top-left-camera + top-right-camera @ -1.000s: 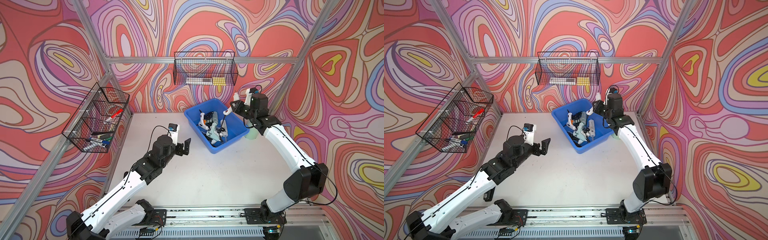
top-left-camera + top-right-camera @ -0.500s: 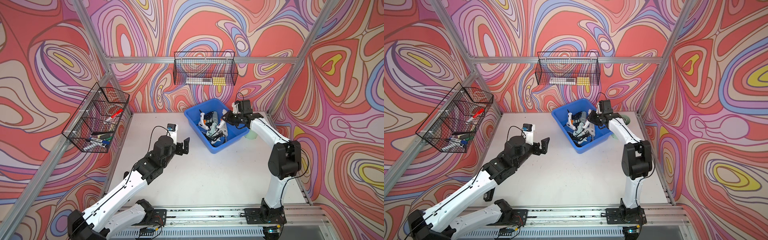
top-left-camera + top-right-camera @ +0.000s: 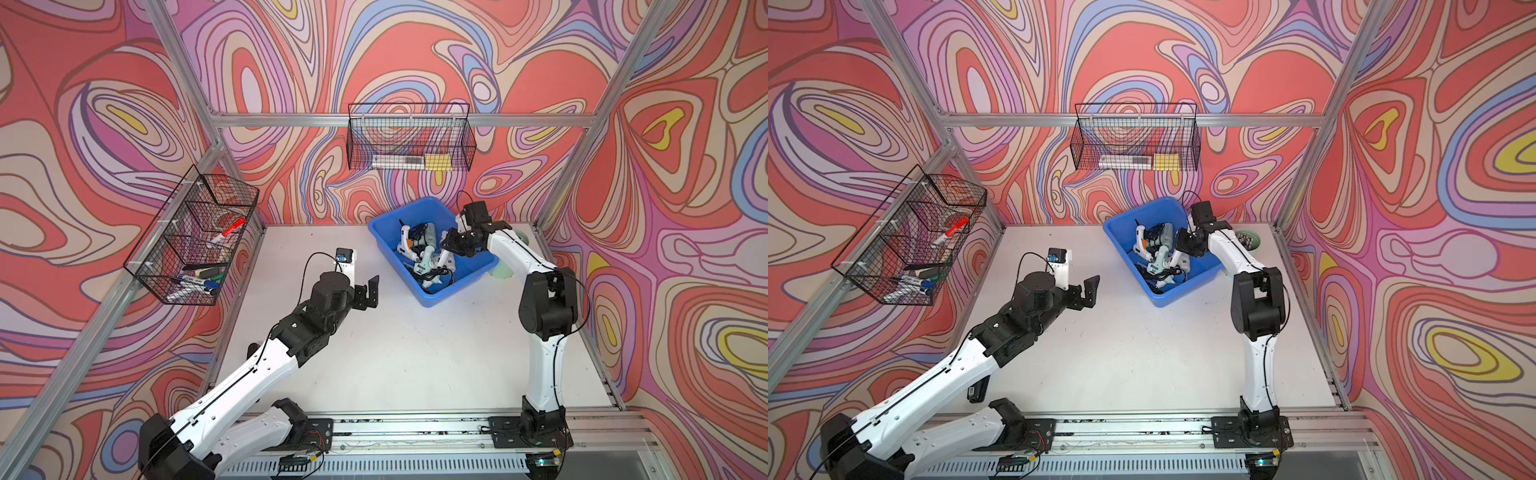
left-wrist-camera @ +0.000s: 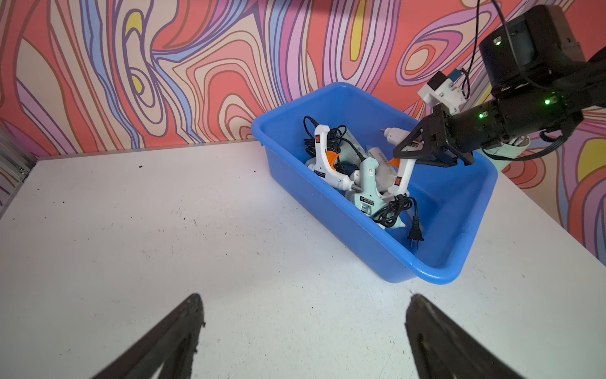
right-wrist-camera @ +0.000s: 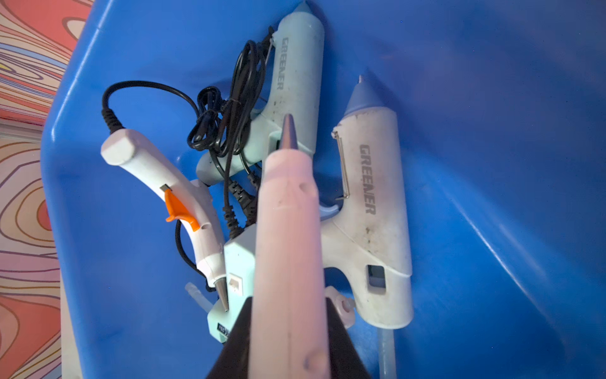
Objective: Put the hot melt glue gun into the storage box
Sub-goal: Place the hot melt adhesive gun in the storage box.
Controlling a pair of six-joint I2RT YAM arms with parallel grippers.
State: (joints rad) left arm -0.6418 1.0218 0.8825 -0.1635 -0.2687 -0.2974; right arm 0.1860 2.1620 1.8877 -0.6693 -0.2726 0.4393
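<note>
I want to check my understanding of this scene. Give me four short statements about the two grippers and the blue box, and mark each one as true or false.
1. The right gripper is shut on a white glue gun over the open storage box. True.
2. The left gripper holds a glue gun. False: it is open and empty, above the table.
3. Nothing lies in the storage box. False: several other glue guns with black cords lie in it.
4. A black wire basket hangs on the back wall. True.

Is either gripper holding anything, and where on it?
The right gripper grips a white glue gun by its barrel, rear of the nozzle. The left gripper is open, empty.
</note>
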